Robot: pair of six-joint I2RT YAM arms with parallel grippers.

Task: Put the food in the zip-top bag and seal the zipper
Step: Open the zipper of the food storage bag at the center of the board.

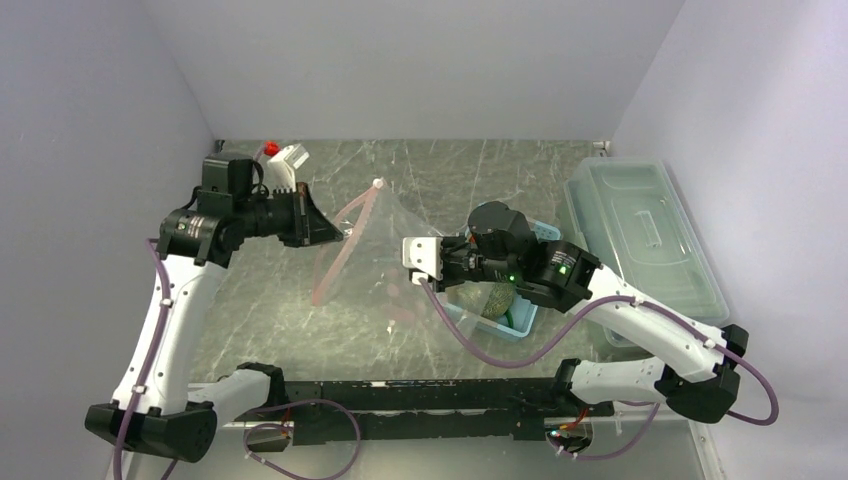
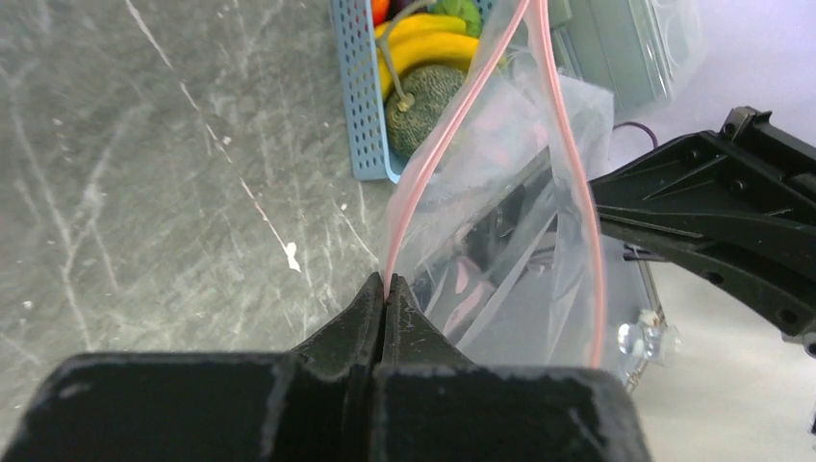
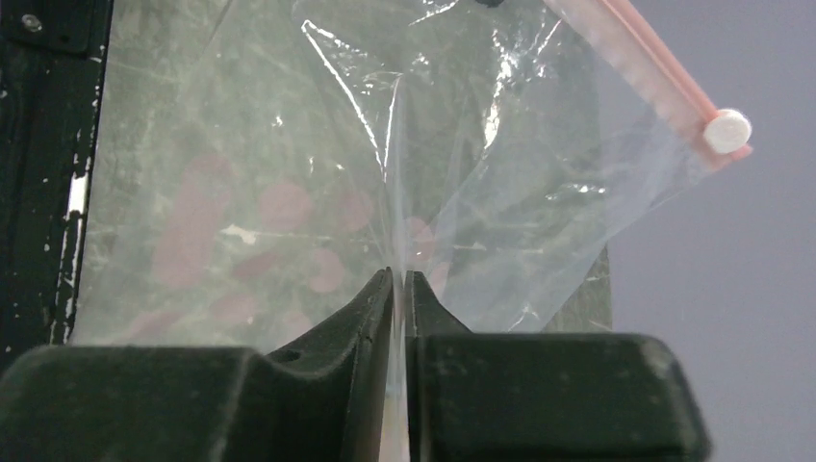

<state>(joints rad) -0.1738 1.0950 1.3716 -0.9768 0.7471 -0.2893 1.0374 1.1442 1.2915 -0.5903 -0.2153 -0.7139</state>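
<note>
The clear zip-top bag hangs stretched between both grippers above the table. My left gripper is shut on its pink zipper; in the left wrist view the strip curves up out of the closed tips. My right gripper pinches the bag's thin film between its tips, jaws almost together. A white slider sits at the zipper's end. The food lies in the blue basket: yellow bananas and a netted melon. The bag holds no food.
The light-blue basket sits under my right arm. A large clear lidded box stands along the right wall. A white part is mounted on my left arm. Walls close in on three sides.
</note>
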